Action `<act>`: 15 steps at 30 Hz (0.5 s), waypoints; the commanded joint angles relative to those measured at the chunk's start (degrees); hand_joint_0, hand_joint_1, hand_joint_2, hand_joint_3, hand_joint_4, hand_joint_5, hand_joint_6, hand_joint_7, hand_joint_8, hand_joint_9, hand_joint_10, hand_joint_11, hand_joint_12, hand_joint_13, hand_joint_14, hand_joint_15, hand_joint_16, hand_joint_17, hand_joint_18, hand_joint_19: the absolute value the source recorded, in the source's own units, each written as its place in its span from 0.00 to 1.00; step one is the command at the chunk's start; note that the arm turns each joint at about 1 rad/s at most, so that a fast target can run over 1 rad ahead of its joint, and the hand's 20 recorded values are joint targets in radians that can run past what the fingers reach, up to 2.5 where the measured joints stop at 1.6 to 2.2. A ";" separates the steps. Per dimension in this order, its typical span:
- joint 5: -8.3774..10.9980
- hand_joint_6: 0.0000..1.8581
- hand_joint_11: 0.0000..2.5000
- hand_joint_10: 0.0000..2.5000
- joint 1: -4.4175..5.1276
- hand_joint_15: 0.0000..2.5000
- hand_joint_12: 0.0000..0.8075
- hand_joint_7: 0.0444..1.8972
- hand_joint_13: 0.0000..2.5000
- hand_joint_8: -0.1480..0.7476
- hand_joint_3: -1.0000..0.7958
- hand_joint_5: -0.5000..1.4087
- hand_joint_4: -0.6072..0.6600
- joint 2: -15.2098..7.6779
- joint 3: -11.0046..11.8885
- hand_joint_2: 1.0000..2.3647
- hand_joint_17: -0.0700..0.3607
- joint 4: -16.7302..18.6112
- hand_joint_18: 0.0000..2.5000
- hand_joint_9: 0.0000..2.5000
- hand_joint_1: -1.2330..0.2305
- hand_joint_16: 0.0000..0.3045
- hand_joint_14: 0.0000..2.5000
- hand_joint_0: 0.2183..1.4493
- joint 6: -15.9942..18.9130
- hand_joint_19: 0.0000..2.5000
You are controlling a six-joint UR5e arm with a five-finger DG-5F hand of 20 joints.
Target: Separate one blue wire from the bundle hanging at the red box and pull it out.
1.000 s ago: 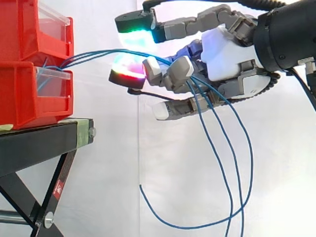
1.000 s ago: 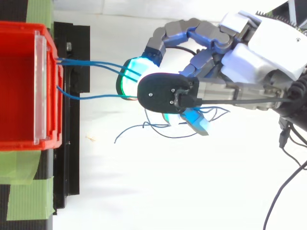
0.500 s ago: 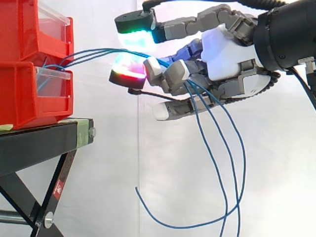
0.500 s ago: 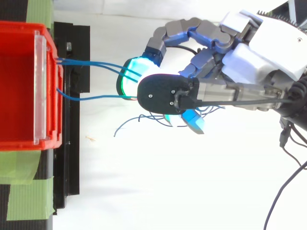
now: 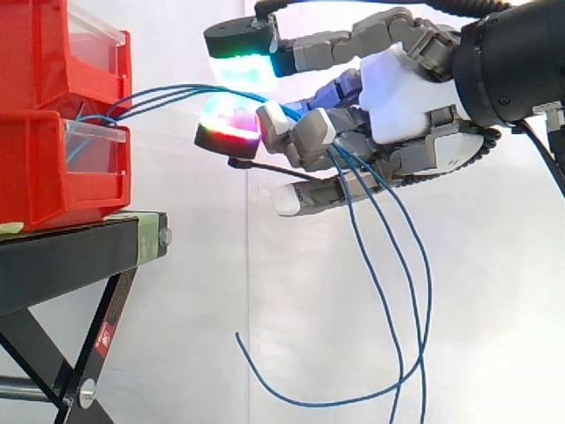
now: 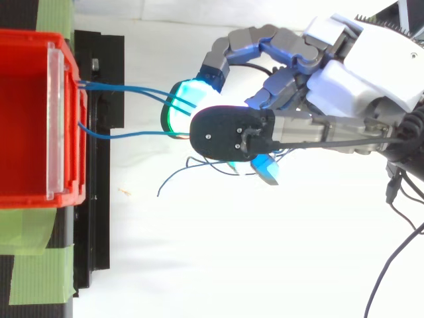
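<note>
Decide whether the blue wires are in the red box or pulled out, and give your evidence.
In. The blue wires run from the red box across to the hand, whose fingers curl round them; loose ends hang below.

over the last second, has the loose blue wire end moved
Yes, the loose blue wire end has swung slightly left, toward the black stand, in the side view.

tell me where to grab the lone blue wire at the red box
Pinch the lone wire on its free span between the box and the hand, coming from the side away from the other two wires: there it runs clear of them.
</note>
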 commanded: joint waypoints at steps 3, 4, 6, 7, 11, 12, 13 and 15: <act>0.00 0.49 0.46 0.01 -0.06 0.53 0.50 0.52 0.59 0.61 0.38 0.17 0.63 0.00 0.00 0.01 0.44 0.00 0.35 0.49 0.26 0.17 0.01 0.31 0.00 0.22; 0.00 0.49 0.45 0.01 -0.06 0.53 0.50 0.52 0.59 0.61 0.38 0.17 0.63 0.00 0.00 0.01 0.44 0.00 0.35 0.49 0.26 0.17 0.01 0.31 0.00 0.22; 0.00 0.49 0.46 0.01 0.02 0.52 0.49 0.52 0.59 0.61 0.37 0.17 0.64 0.00 0.00 0.01 0.43 -0.08 0.35 0.48 0.24 0.17 0.01 0.32 0.00 0.22; 0.00 0.49 0.46 0.01 -0.06 0.53 0.49 0.51 0.59 0.60 0.37 0.17 0.64 0.00 0.00 0.01 0.43 -0.17 0.35 0.48 0.24 0.17 0.01 0.32 0.00 0.22; 0.00 0.49 0.46 0.01 -0.06 0.53 0.50 0.51 0.58 0.60 0.35 0.17 0.65 0.00 0.00 0.01 0.43 0.00 0.35 0.47 0.21 0.17 0.01 0.33 0.00 0.21; 0.00 0.49 0.46 0.01 -0.06 0.53 0.50 0.51 0.58 0.60 0.34 0.17 0.65 0.00 0.00 0.01 0.43 0.00 0.35 0.47 0.21 0.17 0.01 0.33 0.00 0.21; 0.00 0.49 0.46 0.01 -0.06 0.53 0.50 0.51 0.58 0.60 0.34 0.17 0.65 0.00 0.00 0.01 0.43 0.00 0.35 0.47 0.21 0.17 0.01 0.33 0.00 0.21; 0.00 0.49 0.46 0.01 -0.06 0.53 0.50 0.51 0.58 0.60 0.33 0.16 0.65 0.00 0.00 0.01 0.43 0.00 0.35 0.46 0.19 0.17 0.01 0.34 0.00 0.21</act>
